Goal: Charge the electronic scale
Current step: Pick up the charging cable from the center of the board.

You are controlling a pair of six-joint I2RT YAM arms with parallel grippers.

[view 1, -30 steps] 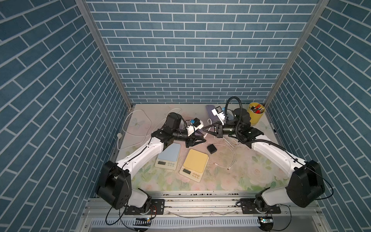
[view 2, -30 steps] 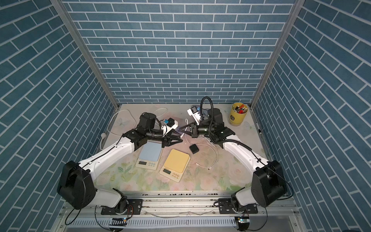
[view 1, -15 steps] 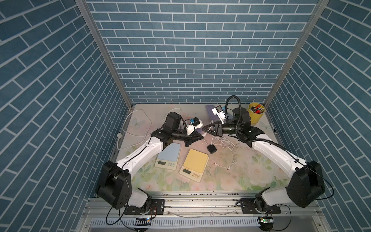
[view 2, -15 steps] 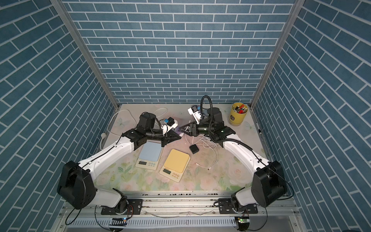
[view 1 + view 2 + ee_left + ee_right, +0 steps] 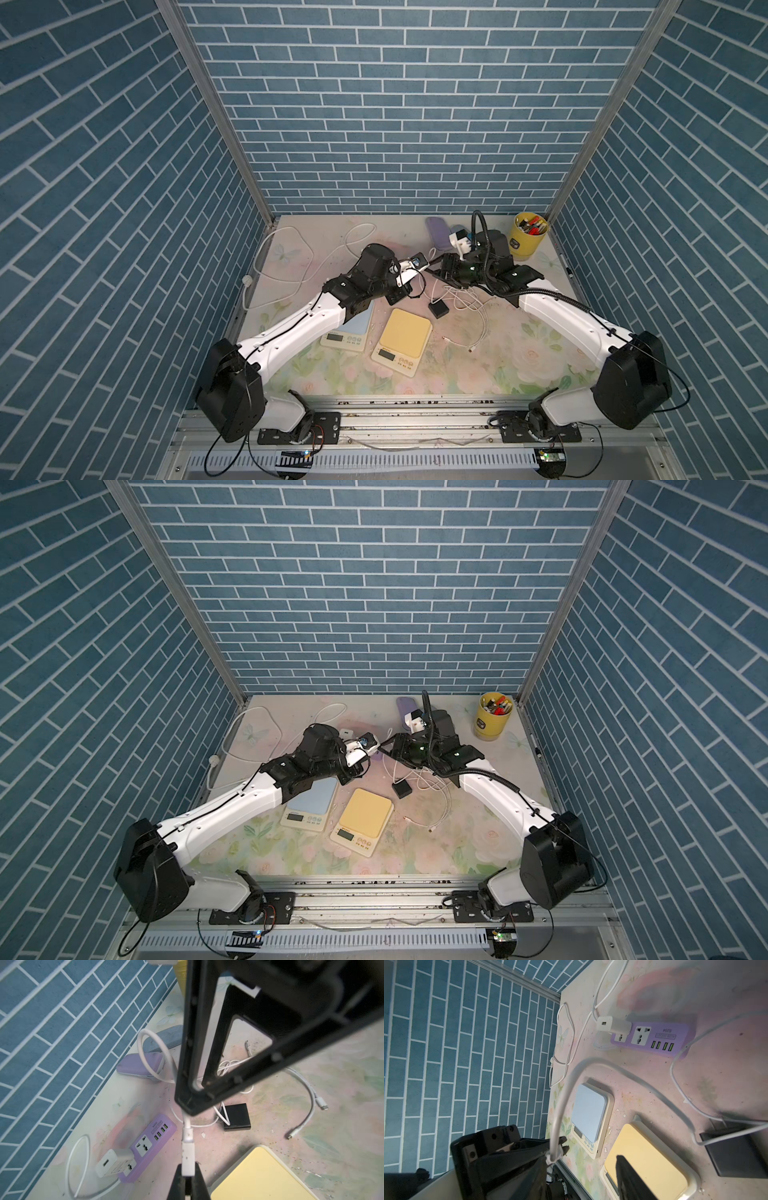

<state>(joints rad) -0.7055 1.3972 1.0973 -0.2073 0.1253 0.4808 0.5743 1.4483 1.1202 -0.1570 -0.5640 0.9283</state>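
Note:
Two scales lie side by side: a blue-topped scale [image 5: 352, 330] partly under my left arm and a yellow-topped scale [image 5: 405, 332] to its right. My left gripper [image 5: 188, 1178] is shut on the white plug [image 5: 188, 1157] of a charging cable [image 5: 623, 1068], held above the table near the yellow scale [image 5: 261, 1176]. The cable arcs away toward a black box [image 5: 439, 309]. My right gripper [image 5: 583, 1169] faces the left gripper [image 5: 415, 286] at close range. Its jaws stand apart, open, with the cable passing beside one finger.
A purple power strip [image 5: 154, 1138] with a white charger [image 5: 113, 1162] plugged in lies near the back. A purple case [image 5: 436, 237] and a yellow pen cup [image 5: 530, 239] stand at the back right. Loose white cables [image 5: 478, 328] trail right of the yellow scale.
My left gripper has closed on the cable's plug. My right gripper, shut a second ago, has opened and let go of the cable.

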